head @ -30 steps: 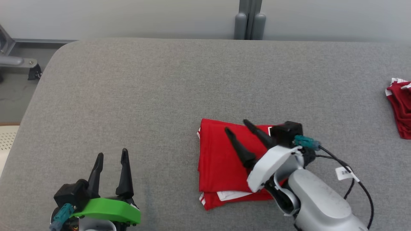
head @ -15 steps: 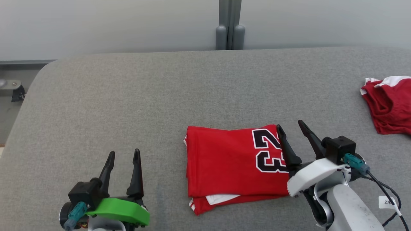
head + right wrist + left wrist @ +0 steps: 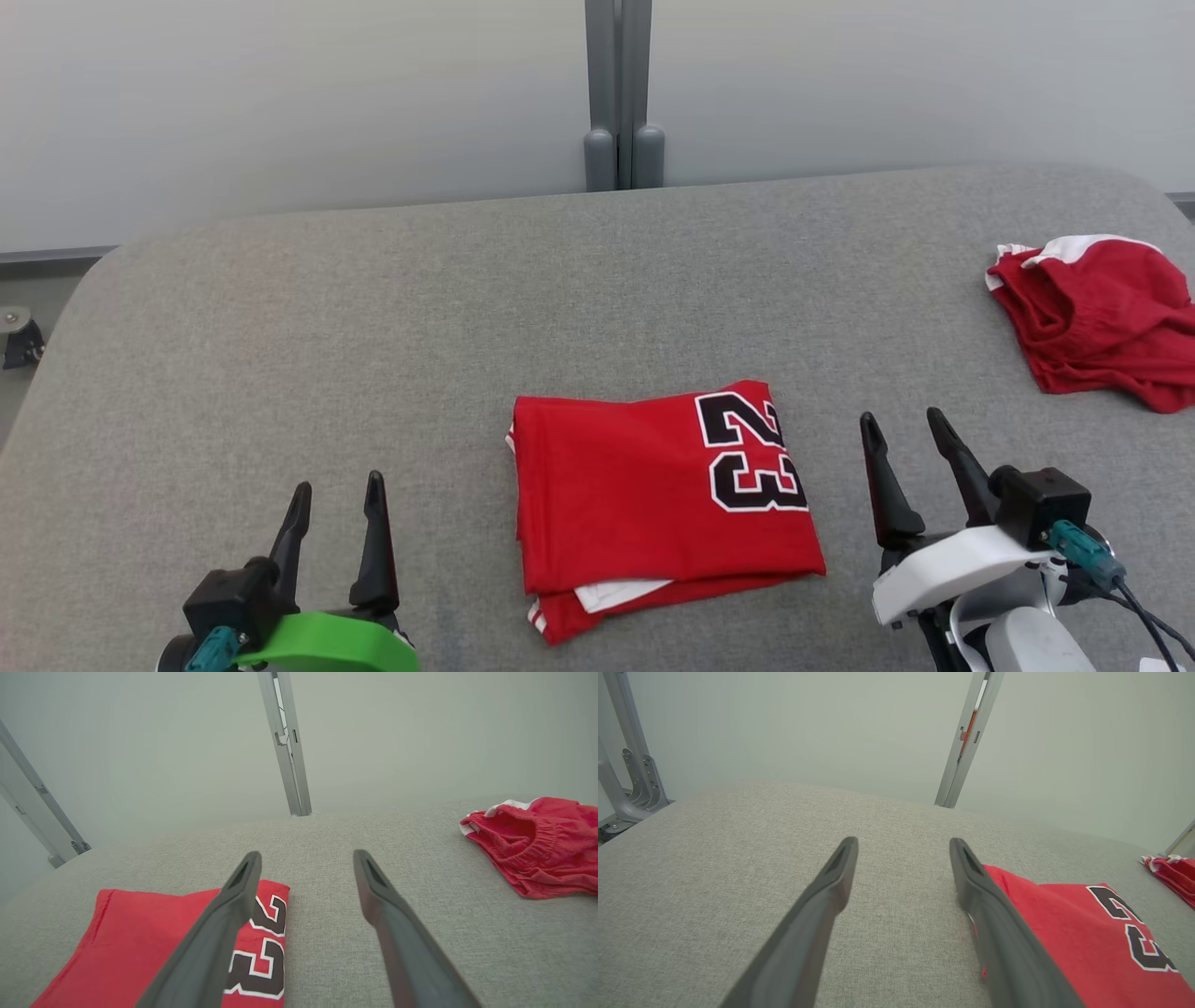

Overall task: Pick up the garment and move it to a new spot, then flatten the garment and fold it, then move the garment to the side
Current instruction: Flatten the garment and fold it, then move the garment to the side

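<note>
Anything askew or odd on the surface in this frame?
Minor only: the folded jersey is not flush; lower layers and white trim poke out at its near edge. A second red garment lies crumpled at the far right.

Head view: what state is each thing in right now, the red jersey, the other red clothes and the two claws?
Jersey: folded, lying flat on the table, number 23 facing up, nothing touching it.
Shorts: crumpled, unfolded, at the table's far right.
Left gripper: open, empty, left of the jersey.
Right gripper: open, empty, right of the jersey, apart from it.
</note>
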